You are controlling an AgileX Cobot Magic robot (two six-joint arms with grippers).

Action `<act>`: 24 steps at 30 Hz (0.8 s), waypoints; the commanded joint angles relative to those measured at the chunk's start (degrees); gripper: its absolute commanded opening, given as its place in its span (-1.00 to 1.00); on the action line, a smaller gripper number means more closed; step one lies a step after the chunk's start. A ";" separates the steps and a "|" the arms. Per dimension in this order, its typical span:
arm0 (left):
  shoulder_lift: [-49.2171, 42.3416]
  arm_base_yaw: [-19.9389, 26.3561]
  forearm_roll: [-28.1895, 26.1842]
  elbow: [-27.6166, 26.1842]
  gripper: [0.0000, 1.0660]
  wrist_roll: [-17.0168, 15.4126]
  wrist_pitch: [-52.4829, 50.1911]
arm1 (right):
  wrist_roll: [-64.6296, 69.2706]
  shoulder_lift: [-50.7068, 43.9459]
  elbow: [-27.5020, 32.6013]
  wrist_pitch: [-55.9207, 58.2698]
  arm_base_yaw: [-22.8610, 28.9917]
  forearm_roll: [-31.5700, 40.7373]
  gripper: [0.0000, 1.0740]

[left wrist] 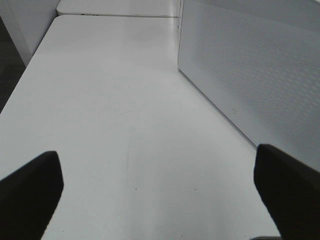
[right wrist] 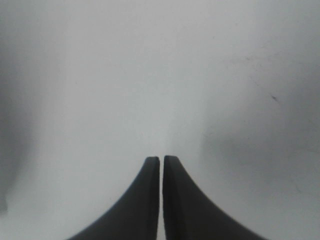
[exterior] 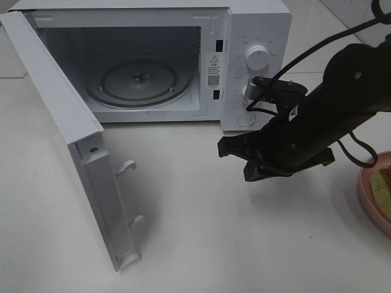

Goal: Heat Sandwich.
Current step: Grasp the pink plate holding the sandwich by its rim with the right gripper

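The right tool [right wrist: 161,160], clenched and empty, hovers over the table [exterior: 183,232]; the left tool [left wrist: 157,167] gapes, released. The sandwich [exterior: 383,183] lies on the pink plate [exterior: 366,196] at far right, half cropped. Approaching with shut jaws could shove it off.

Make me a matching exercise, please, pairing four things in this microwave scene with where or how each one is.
Things:
1 microwave door
2 glass turntable
3 right gripper
4 pink plate

Place or state:
A shut, holding nothing
B at the right edge of the high view
C swung open
D inside the microwave

Pairs: 1-C; 2-D; 3-A; 4-B
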 commanded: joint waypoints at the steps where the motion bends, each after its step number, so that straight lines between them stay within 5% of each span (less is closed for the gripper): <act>1: -0.46 -0.23 -0.52 0.17 0.81 -0.23 -0.17 | -8.77 -0.57 -1.60 6.19 -0.11 -0.46 -0.88; 11: -0.46 -0.23 -0.52 0.17 0.81 -0.23 -0.17 | -9.63 -0.57 -6.93 22.75 -0.11 -10.14 -0.75; 16: -0.46 -0.23 -0.52 0.17 0.81 -0.23 -0.17 | -7.91 -0.57 -8.02 26.76 -0.11 -13.69 -0.53; 21: -0.46 -0.23 -0.52 0.17 0.81 -0.23 -0.17 | -4.93 -1.95 -7.91 27.90 -2.69 -16.10 0.10; 22: -0.46 -0.23 -0.52 0.17 0.81 -0.23 -0.17 | -4.93 -1.95 -7.91 27.90 -2.69 -16.10 0.10; 24: -0.46 -0.23 -0.52 0.17 0.81 -0.23 -0.17 | -5.73 -4.30 -7.91 27.85 -4.47 -17.76 0.47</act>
